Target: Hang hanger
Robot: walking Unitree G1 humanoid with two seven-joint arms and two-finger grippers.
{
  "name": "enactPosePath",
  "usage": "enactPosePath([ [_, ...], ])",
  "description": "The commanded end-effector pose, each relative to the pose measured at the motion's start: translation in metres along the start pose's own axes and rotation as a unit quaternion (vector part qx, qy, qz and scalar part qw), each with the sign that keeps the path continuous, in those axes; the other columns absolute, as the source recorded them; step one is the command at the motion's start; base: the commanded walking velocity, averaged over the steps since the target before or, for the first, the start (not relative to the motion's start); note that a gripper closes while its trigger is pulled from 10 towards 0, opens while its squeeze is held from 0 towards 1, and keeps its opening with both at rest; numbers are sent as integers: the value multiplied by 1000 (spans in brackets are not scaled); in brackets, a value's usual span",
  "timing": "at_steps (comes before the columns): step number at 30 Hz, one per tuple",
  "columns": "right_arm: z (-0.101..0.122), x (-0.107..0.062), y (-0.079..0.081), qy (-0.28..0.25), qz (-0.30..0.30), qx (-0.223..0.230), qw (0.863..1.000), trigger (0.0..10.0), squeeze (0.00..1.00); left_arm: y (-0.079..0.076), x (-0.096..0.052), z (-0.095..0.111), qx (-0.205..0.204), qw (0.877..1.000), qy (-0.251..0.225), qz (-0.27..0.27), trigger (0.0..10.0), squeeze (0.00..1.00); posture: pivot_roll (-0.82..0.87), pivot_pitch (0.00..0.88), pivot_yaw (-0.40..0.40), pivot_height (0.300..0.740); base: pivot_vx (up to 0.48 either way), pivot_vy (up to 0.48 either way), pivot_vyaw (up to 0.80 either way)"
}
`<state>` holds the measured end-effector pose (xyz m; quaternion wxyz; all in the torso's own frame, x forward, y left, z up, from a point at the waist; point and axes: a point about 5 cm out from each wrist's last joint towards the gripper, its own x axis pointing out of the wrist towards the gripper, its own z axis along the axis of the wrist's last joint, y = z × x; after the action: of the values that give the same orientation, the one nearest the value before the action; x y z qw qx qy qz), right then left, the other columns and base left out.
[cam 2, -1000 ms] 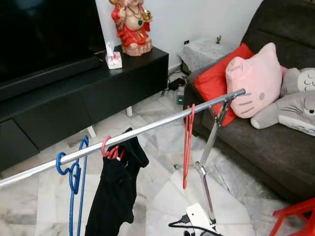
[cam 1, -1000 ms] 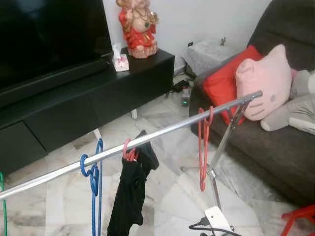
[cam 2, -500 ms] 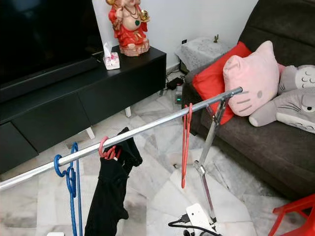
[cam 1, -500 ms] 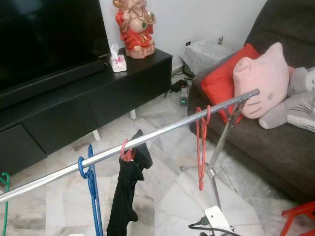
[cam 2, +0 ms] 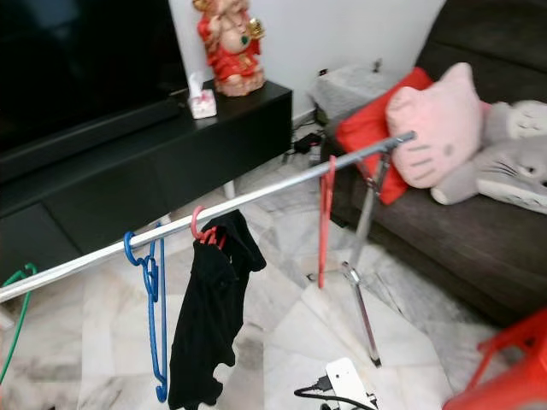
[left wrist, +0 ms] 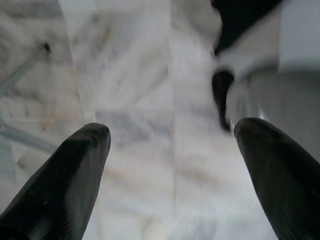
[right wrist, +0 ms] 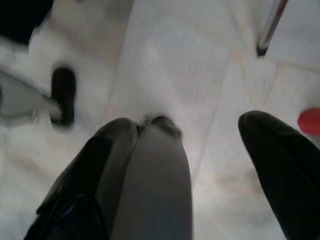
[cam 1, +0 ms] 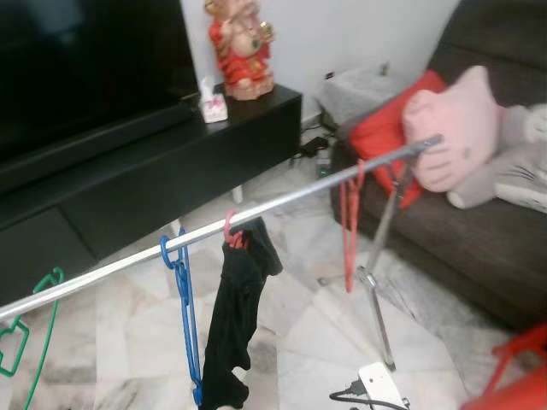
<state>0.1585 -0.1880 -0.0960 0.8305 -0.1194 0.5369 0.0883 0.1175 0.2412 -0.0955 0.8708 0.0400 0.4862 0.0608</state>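
Nearest, the left pincer (left wrist: 167,150) hangs over the marble floor (left wrist: 135,100), its two black fingers (left wrist: 75,165) spread wide apart and holding nothing. Likewise the right pincer (right wrist: 200,150) points down at the same floor with its fingers (right wrist: 280,160) apart and empty; a grey rounded shape beside one finger is too blurred to name, possibly part of the robot itself.

A white part of the robot's own right arm, with a black cable, hangs above the floor near the foot of the rack. A silver rail (cam 1: 282,201) runs slantwise across the scene, rising toward the right. Along it hang a green hanger (cam 1: 30,333) at the low left end, a blue hanger (cam 1: 184,316), a pink hanger (cam 2: 201,232) carrying a black garment (cam 2: 209,316), and a red hanger (cam 2: 325,222) near the high end.

Beyond the rail stands a black TV cabinet (cam 1: 154,179) bearing a tissue box (cam 1: 212,107) and a red figurine (cam 1: 241,47). To the right, a dark sofa (cam 1: 479,239) holds a red cushion (cam 1: 376,137), a pink cat-faced pillow (cam 1: 449,128) and a grey plush toy (cam 2: 513,171).
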Motion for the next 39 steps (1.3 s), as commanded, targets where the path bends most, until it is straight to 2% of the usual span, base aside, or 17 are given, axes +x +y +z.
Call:
enactPosePath([
  [1, 12, 0, -2, -19, -3, 2, 1000, 10000, 0, -1, -3, -11, 0, 1000, 15, 0, 10000, 0, -96, 0, 70, 732, -292, 0, 0],
  [17, 11, 1, 0, -19, 0, -2, 1000, 10000, 0, -2, -6, -23, 7, 999, 36, -4, 10000, 0, -80, 0, 68, 732, -289, 0, 0],
  [25, 10, 1, 0, -19, 0, 1, 1000, 10000, 0, -3, -5, -22, 10, 999, 36, -6, 10000, 0, -79, 0, 65, 732, -287, 0, 0],
  [39, 12, 0, -2, -21, -5, 7, 1000, 10000, 0, -5, -3, -18, -2, 999, 34, -1, 10000, 0, -74, 0, 49, 732, 0, 0, 0],
])
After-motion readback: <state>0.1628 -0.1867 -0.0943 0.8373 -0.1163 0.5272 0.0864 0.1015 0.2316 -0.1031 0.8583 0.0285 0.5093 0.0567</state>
